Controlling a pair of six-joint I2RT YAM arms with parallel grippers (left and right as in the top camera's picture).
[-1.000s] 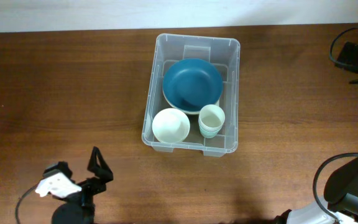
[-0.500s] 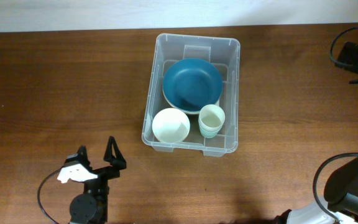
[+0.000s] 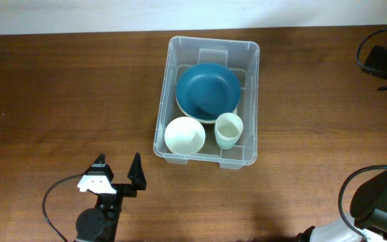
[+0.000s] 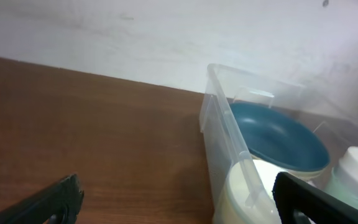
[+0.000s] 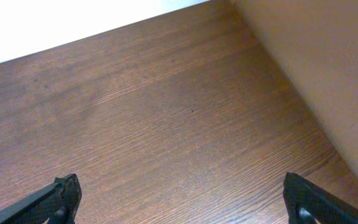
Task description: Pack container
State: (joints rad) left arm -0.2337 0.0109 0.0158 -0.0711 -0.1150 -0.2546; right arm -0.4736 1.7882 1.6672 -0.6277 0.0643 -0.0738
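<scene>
The clear plastic container (image 3: 207, 46) stands at the table's middle back. It holds a blue plate (image 3: 207, 91), a white bowl (image 3: 185, 134) and stacked pale green cups (image 3: 228, 129). My left gripper (image 3: 118, 169) is open and empty, well above the table in front of and left of the container. In the left wrist view its fingers (image 4: 179, 208) are wide apart, facing the container's near left corner (image 4: 219, 106), with the plate (image 4: 278, 137), the bowl (image 4: 253, 193) and a cup (image 4: 356, 174) behind the wall. My right gripper (image 5: 182, 199) is open over bare wood.
The right arm's black gripper and cables (image 3: 381, 60) sit at the far right edge, with more of the arm (image 3: 375, 202) at the lower right. A beige panel (image 5: 328, 74) borders the table in the right wrist view. A white wall (image 4: 166, 31) runs behind the table.
My left gripper has moved right along the front of the table, closer to the container's front left corner. It stays open. The container and its contents have not moved.
</scene>
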